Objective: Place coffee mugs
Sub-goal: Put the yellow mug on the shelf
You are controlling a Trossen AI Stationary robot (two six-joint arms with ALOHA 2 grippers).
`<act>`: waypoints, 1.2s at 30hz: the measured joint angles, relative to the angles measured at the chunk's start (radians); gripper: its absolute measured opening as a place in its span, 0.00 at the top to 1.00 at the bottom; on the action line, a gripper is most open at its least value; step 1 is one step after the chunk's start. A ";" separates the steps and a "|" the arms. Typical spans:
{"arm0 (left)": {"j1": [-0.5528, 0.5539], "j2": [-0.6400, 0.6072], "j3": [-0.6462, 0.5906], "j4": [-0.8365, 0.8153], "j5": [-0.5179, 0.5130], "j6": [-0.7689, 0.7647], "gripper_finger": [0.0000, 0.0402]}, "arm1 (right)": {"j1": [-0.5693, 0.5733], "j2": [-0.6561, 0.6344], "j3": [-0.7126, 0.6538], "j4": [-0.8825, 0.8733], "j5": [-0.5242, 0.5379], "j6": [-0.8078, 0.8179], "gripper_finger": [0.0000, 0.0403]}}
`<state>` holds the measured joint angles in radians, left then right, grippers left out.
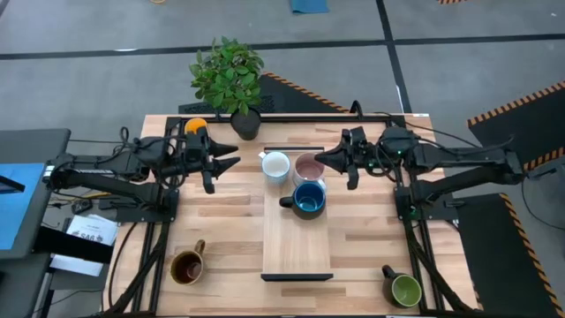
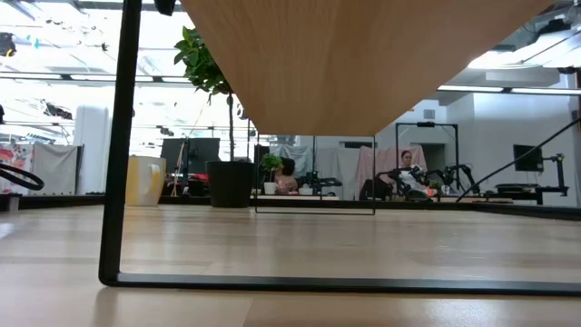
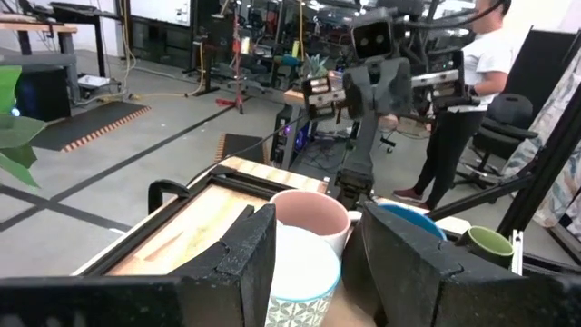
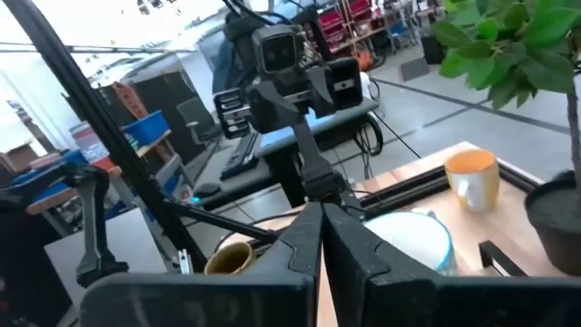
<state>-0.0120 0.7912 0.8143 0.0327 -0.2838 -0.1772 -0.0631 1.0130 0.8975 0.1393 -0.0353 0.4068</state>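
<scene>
On the board (image 1: 297,252) sit three mugs (image 1: 308,198); left claw (image 1: 231,157) open, right claw (image 1: 321,158) closed.

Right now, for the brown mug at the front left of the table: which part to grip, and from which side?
Grip the brown mug by its rim, from straight above with the left end effector. It stands upright, mouth open to the top, with bare table all round. Its handle sticks out toward the table's far side, so close the fingers across the wall on a side away from it.
</scene>
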 joint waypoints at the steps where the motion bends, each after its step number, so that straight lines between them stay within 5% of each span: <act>1: 0.000 0.000 0.000 -0.001 0.000 0.000 0.63 | 0.000 0.000 0.000 -0.001 0.000 0.000 0.90; 25: 0.001 0.000 0.000 0.000 -0.020 0.034 0.63 | -0.004 0.023 0.001 0.030 0.010 0.003 0.90; 31: 0.005 0.005 0.000 0.000 -0.161 -0.018 0.63 | -0.004 0.023 0.001 0.027 0.010 0.003 0.90; 36: 0.122 0.019 0.080 -0.319 -0.214 -0.183 0.63 | -0.004 0.023 0.001 0.026 0.010 0.003 0.90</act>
<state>0.1097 0.8104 0.8943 -0.2864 -0.4977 -0.3604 -0.0673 1.0359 0.8982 0.1649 -0.0250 0.4099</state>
